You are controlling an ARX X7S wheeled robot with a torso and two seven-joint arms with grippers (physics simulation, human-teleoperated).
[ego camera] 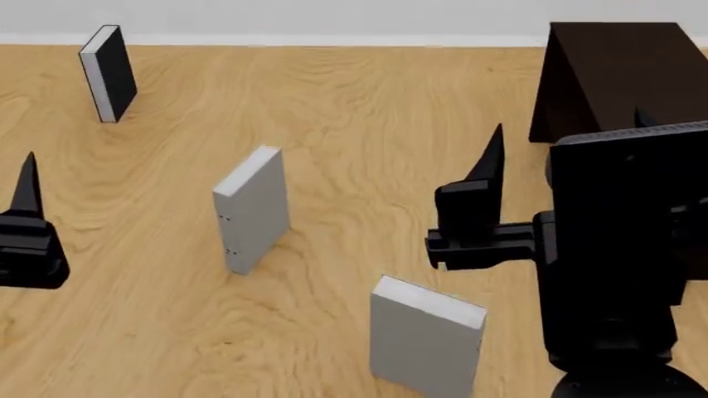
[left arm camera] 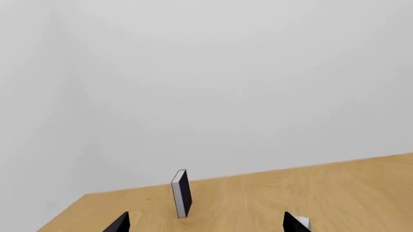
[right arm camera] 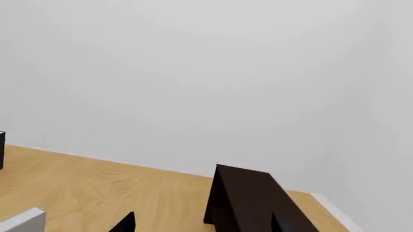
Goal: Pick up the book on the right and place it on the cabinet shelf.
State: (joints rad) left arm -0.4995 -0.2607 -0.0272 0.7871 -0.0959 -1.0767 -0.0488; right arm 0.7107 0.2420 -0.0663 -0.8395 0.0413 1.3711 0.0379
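Observation:
The plain light-grey book stands upright on the wooden surface at the near middle of the head view, and neither wrist view shows it. The very dark cabinet stands at the far right and also shows in the right wrist view. My right gripper hangs above the surface, beyond and slightly right of the book and short of the cabinet. Its jaws are wide apart and empty. My left gripper is at the far left, also open and empty.
A grey book with small dark dots on its spine stands upright in the middle. A black-covered book stands at the far left and shows in the left wrist view. A white wall bounds the far edge.

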